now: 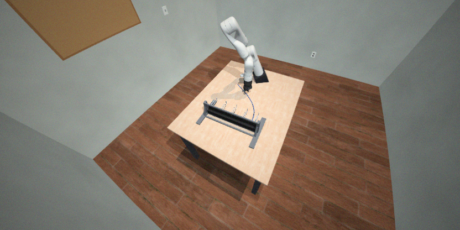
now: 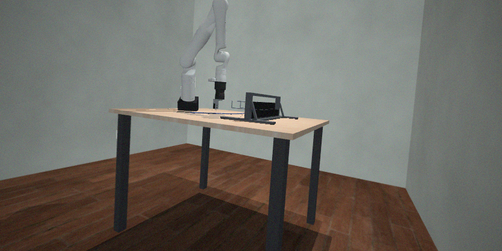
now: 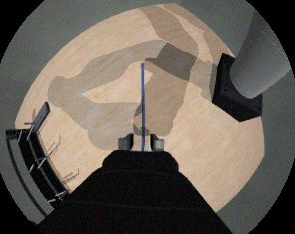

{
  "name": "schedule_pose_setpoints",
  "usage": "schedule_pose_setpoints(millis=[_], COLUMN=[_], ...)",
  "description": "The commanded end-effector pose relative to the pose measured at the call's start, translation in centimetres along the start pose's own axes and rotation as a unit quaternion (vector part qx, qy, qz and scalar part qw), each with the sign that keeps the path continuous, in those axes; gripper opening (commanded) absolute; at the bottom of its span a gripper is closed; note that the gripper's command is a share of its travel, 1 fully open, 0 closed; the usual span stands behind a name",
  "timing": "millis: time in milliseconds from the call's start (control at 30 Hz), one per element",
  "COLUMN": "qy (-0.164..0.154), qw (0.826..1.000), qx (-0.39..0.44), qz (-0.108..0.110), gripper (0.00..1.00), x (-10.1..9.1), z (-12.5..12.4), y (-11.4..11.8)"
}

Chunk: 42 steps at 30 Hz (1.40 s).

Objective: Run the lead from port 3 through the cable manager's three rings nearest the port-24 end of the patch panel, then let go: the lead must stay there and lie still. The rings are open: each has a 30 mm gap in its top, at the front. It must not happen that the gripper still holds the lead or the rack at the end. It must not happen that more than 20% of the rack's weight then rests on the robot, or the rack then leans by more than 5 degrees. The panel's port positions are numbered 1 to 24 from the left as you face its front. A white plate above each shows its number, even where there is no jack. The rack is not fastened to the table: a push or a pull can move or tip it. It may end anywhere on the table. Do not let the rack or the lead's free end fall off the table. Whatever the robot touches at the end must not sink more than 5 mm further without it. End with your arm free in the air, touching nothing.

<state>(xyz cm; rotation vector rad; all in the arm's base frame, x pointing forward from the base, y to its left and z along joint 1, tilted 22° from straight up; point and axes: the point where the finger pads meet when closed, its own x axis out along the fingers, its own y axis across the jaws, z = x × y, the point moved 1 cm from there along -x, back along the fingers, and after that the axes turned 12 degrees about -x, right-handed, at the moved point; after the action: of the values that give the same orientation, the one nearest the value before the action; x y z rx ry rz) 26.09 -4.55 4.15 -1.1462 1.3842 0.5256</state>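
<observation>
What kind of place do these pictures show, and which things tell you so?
Probably a bare test room for robot trials, not a real server room. One white arm stands on a wooden table beside a small patch-panel rack with a blue lead; around them grey walls with a large brown board and outlets, and plank flooring.

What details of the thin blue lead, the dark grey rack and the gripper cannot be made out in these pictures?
- Top view: the white number plates on the dark grey rack are too small to read.
- Wrist view: the black gripper body hides the thin blue lead below its open fingers.
- Exterior view: the rack's frame hides where the lead plugs in.
</observation>
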Motion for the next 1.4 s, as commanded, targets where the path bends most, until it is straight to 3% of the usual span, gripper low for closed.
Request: schedule_pose_setpoints(millis=[0, 700, 1367], qy=[0.004, 0.004, 0.004], qw=[1.000, 1.000, 1.000], qx=[-0.001, -0.001, -0.001], qz=[0.004, 0.004, 0.004], gripper=[0.67, 0.67, 0.67], x=[0.5, 2.0, 2.1], z=[-0.2, -0.2, -0.2], y=[0.3, 0.3, 0.3])
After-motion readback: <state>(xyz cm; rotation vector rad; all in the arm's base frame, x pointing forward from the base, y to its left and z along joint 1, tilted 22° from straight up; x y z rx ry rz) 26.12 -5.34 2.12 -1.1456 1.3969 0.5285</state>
